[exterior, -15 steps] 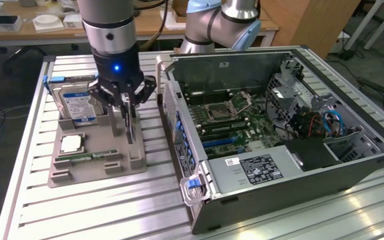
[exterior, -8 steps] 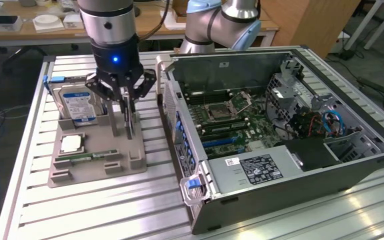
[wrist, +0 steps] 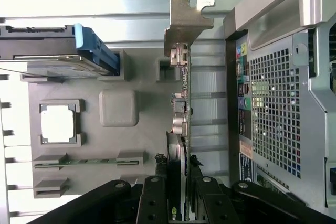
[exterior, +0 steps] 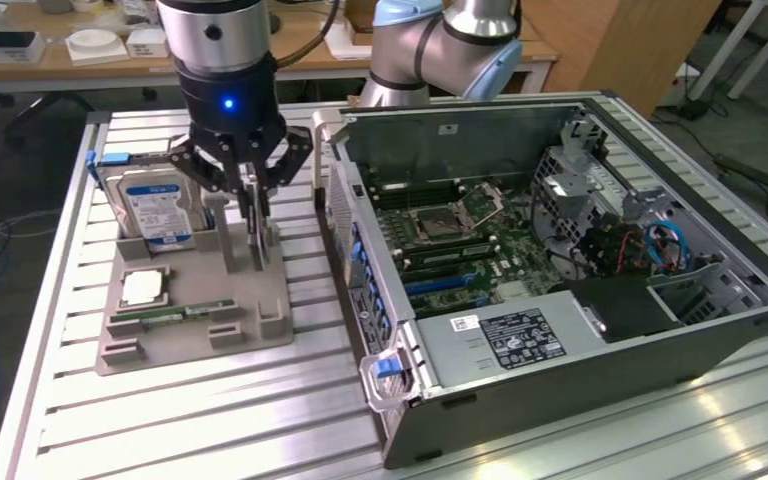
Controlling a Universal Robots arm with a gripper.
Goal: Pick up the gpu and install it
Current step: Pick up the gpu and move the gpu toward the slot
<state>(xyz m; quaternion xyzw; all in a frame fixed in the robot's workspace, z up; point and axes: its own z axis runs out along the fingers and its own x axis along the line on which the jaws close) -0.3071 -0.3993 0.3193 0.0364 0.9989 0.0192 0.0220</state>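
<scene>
1. Looking down the wrist, I see the black 2-finger gripper pinching the thin dark circuit card with a silvery end bracket, the gpu, across its flat faces, so it cannot tip.
2. The gpu is held on edge above the grey plastic holder tray's edge nearest the open metal computer case.

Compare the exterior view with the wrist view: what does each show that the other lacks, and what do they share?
Exterior view: the open inside of the case, with the motherboard and blue cables. Wrist view: the rear vent grille and rear ports. Shared: the grey tray holding the hard drive, and the gpu on edge, gripped between the fingers.
</scene>
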